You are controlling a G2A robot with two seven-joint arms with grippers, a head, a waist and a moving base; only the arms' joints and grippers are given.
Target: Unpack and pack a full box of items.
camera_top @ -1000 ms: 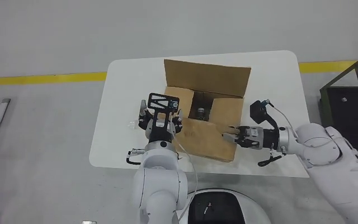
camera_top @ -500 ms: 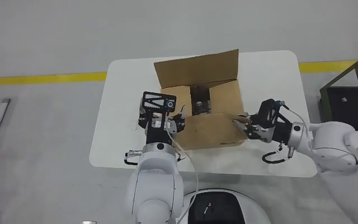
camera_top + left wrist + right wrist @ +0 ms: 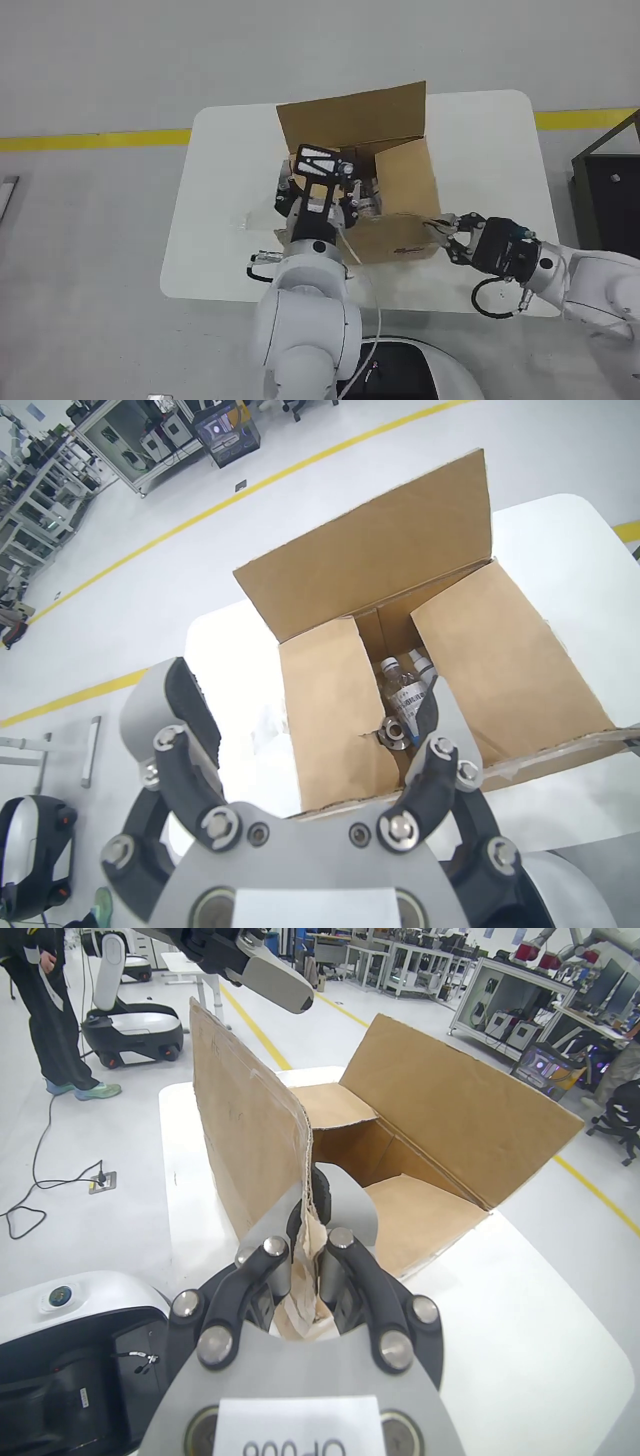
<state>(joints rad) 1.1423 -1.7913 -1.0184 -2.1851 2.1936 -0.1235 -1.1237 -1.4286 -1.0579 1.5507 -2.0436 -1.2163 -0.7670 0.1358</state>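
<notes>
Right gripper [image 3: 440, 228] clamped on near flap [image 3: 390, 237] of box [image 3: 350, 125], top view; box mid-surface [image 3: 215, 220], left gripper [image 3: 322, 198] over its opening. Left wrist: wide open, empty, bottles [image 3: 402, 695] below inside. Right wrist: flap edge pinched between fingers. Likely early: nothing unpacked yet.

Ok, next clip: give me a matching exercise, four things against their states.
Things:
1. left gripper
2. right gripper
3. clear plastic bottle with a white cap
4. tall back flap of the brown cardboard box

States:
A. lying inside the box
B. standing up behind the opening
C. open, above the box
D. shut on the box's near flap

Pairs: 1-C; 2-D; 3-A; 4-B
</notes>
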